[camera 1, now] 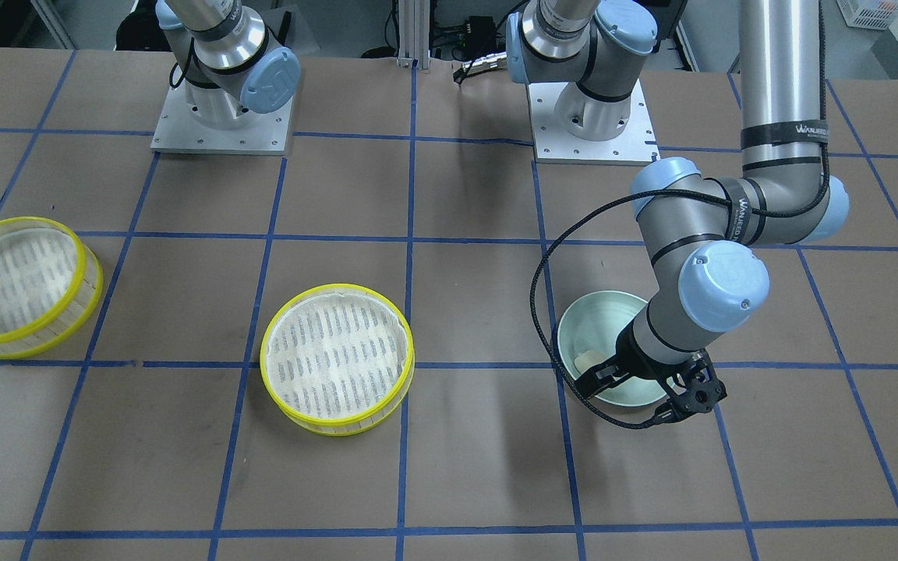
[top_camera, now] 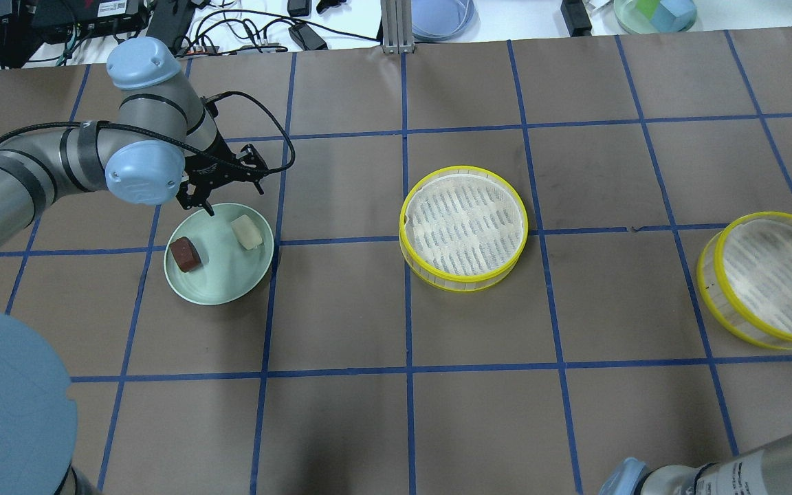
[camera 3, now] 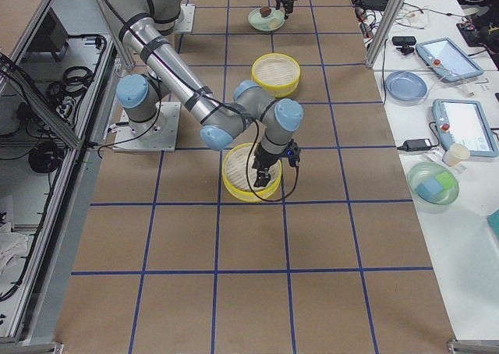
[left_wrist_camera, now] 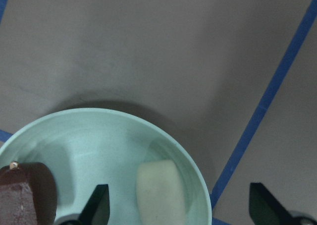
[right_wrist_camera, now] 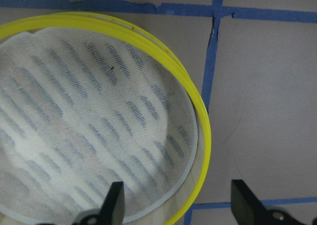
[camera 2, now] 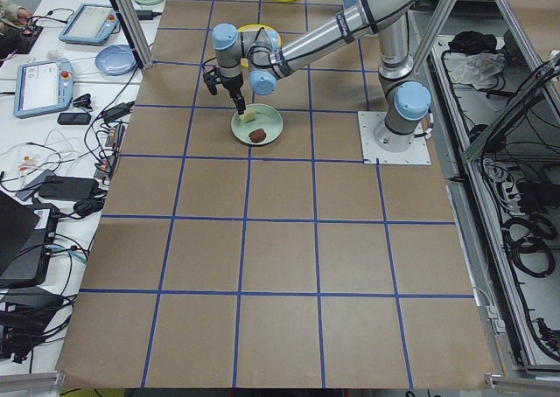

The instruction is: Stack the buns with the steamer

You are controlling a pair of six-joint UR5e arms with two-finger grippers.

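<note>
I read overhead view left to right on table: plate, centre steamer tray, right-end steamer tray, all well apart. On plate: left bun nearer robot, right bun farther back, not touching.

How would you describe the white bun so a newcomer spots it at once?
At the robot's left end of the table sits one pale green plate holding two buns. The white bun is the cream one on the side toward the nearer steamer; the brown bun beside it is dark reddish.
</note>
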